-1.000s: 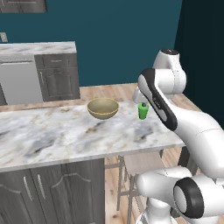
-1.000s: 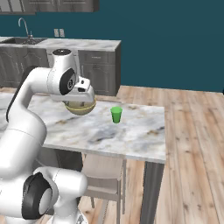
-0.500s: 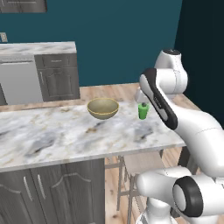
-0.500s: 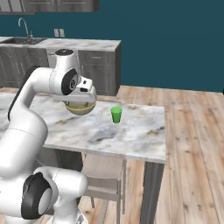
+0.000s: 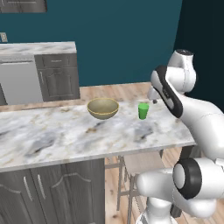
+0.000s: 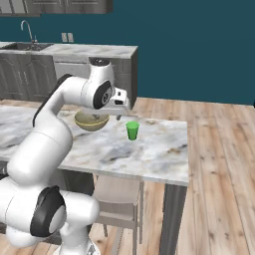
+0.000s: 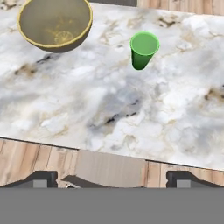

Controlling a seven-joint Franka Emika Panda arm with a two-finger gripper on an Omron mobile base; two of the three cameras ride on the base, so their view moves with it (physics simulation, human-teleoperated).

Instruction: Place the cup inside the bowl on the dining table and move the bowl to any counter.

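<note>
The small green cup stands upright on the marble dining table. The tan bowl sits a short way to its left, apart from it, with nothing inside. My gripper hovers above the table's near edge, higher than the cup and well short of it, touching nothing. Its fingertips stand wide apart in the hand view, so it is open with nothing between them.
A wooden stool is tucked under the table's near side. A marble counter on dark grey cabinets runs along the teal wall behind. Wooden floor lies around the table.
The hand has swung a little toward the cup. The cup and bowl have not moved.
</note>
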